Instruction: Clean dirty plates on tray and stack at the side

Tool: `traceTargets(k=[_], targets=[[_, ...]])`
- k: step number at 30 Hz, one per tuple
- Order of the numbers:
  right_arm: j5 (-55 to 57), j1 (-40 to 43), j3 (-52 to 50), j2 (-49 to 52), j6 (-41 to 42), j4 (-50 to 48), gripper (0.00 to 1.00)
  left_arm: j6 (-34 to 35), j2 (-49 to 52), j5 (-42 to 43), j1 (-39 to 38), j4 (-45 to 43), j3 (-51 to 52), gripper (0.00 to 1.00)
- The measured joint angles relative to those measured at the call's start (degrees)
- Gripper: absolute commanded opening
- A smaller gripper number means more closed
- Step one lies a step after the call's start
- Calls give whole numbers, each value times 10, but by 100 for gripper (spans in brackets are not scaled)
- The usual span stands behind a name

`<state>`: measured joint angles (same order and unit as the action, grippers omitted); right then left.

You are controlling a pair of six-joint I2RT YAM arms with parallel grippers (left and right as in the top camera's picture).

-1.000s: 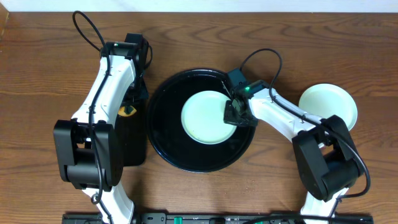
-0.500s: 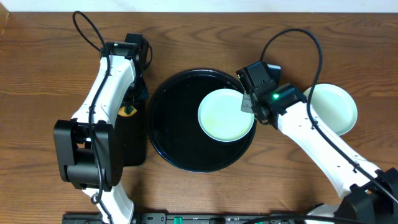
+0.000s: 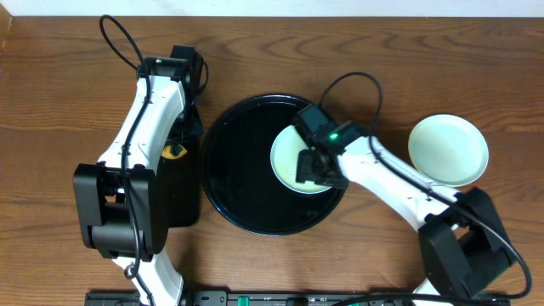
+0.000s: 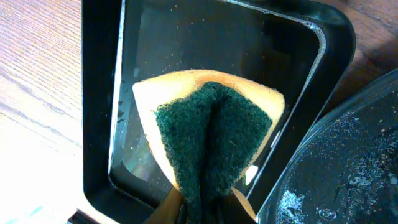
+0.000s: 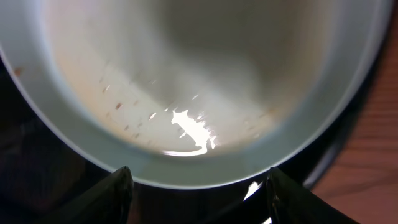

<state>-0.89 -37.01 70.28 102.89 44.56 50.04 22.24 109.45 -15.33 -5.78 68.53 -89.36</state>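
Observation:
A pale plate lies on the right half of the round black tray. My right gripper hovers over that plate's lower right part. In the right wrist view the plate fills the upper frame, wet and with small brown specks. The right gripper stands open at the plate's near rim, with nothing between its fingers. My left gripper is shut on a folded yellow and green sponge, above the rectangular black tray.
Another pale plate rests on the wooden table to the right of the round tray. The rectangular tray lies just left of the round tray, under my left arm. The round tray's wet rim shows beside the sponge.
The right gripper dragged the plate from the tray's middle towards its right side, let go and opened. It then moved back left over the plate. The left arm has stayed still.

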Motion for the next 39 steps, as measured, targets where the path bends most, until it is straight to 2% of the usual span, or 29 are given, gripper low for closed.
traceTargets(k=[3,7,10,11,17,20,21,24,28,34,36,37,38,39], targets=[[-9,-17,0,9,15,-2,70,0,0,0,0,0,0,11],[-14,-24,0,15,30,-1,66,0,0,0,0,0,0,12],[-16,-25,-1,16,38,0,71,0,0,0,0,0,0,12],[-16,-25,-2,16,41,0,75,0,0,0,0,0,0,16],[0,-13,-3,17,83,52,61,-2,0,0,0,0,0,17],[19,-2,-5,17,119,81,50,-2,0,0,0,0,0,17],[24,1,-6,17,130,85,50,-2,0,0,0,0,0,17],[39,6,-6,17,169,88,61,-2,0,0,0,0,0,17],[49,7,-18,17,238,57,68,-2,0,0,0,0,0,17],[44,6,-66,17,309,-69,67,-2,0,0,0,0,0,17],[41,6,-82,17,325,-91,58,-2,0,1,0,0,0,17],[42,6,-85,17,332,-94,49,-2,0,2,0,-1,0,17],[41,6,-86,17,338,-97,39,-2,0,3,0,-2,0,17],[41,6,-86,17,341,-104,17,-2,0,4,0,-2,0,17]])
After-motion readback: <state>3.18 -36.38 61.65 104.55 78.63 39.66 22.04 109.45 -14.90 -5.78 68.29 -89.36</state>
